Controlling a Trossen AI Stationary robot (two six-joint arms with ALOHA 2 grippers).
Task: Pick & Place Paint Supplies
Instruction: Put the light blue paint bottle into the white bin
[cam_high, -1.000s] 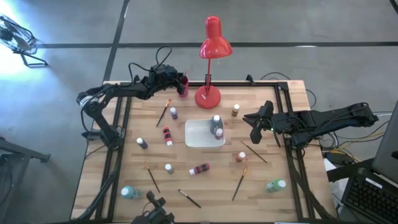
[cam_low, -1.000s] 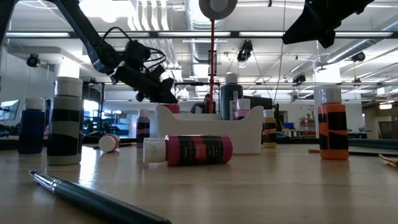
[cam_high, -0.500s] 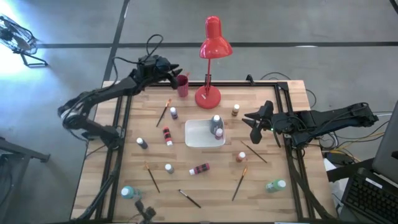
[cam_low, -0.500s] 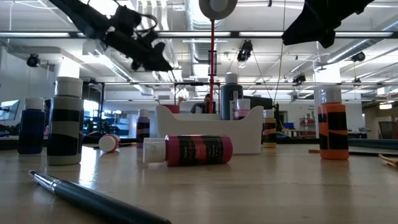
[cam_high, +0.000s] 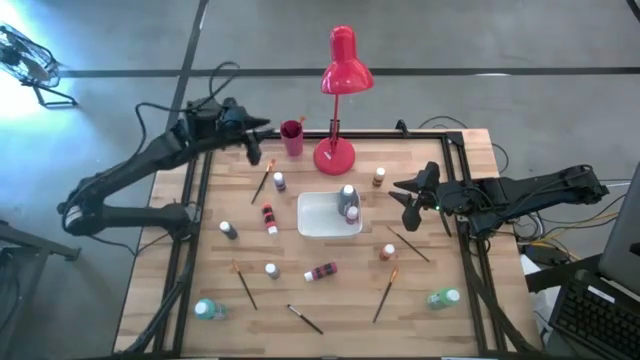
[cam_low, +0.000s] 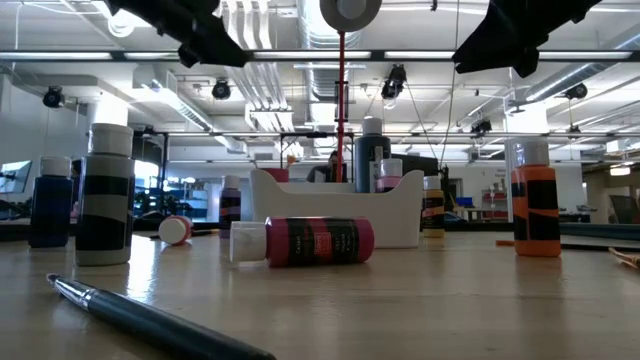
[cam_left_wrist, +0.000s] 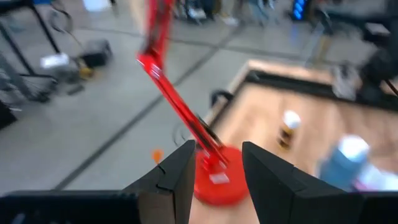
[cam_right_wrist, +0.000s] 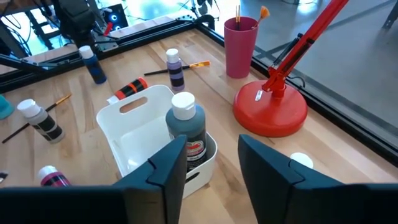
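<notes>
Small paint bottles stand or lie scattered on the wooden table: a purple one (cam_high: 279, 182), a red one (cam_high: 268, 218), a pink one (cam_high: 322, 271) on its side, an orange one (cam_high: 388, 252). Thin brushes (cam_high: 383, 290) lie flat among them. A dark teal bottle (cam_right_wrist: 185, 134) stands in the white tray (cam_high: 315, 222). The red cup (cam_high: 292, 137) holds brushes (cam_right_wrist: 238, 12). My left gripper (cam_high: 250, 137) hangs open, high over the far left corner, left of the cup. My right gripper (cam_high: 412, 197) hovers open just right of the tray, holding nothing.
A red desk lamp (cam_high: 338, 75) stands on its round base (cam_high: 334, 155) at the far edge, beside the cup. A teal bottle (cam_high: 208, 309) and a green one (cam_high: 443, 297) lie near the front corners. A black frame (cam_high: 470, 230) runs along the table's sides.
My left gripper has drawn back from the red cup, rising and going toward the table's left edge; the cup now stands uncovered. My right arm has kept still.
</notes>
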